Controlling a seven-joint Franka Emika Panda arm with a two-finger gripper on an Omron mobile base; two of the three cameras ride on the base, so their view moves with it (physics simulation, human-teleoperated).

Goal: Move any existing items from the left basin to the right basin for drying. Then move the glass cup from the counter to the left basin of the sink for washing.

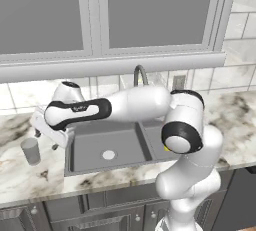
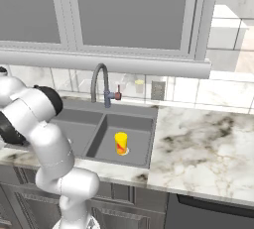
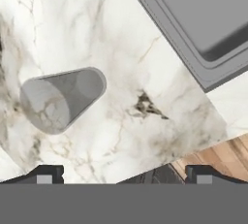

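Our gripper (image 1: 46, 136) hovers over the marble desk (image 3: 121, 34) left of the sink (image 1: 75, 147), fingers (image 3: 46, 173) spread wide and holding nothing. The glass cup (image 3: 60, 99) stands upright on the desk, just beside the sink's left rim and a little off our fingers' line. The left basin (image 1: 87, 147) looks bare but for its drain, and the yellow container (image 2: 121, 143) already stands in the right basin (image 2: 141, 136), so we judge the first half done. From here, we risk clipping the cup's rim and toppling it toward the desk edge if we descend off-centre; a pinch too high could let the tapered glass slip.
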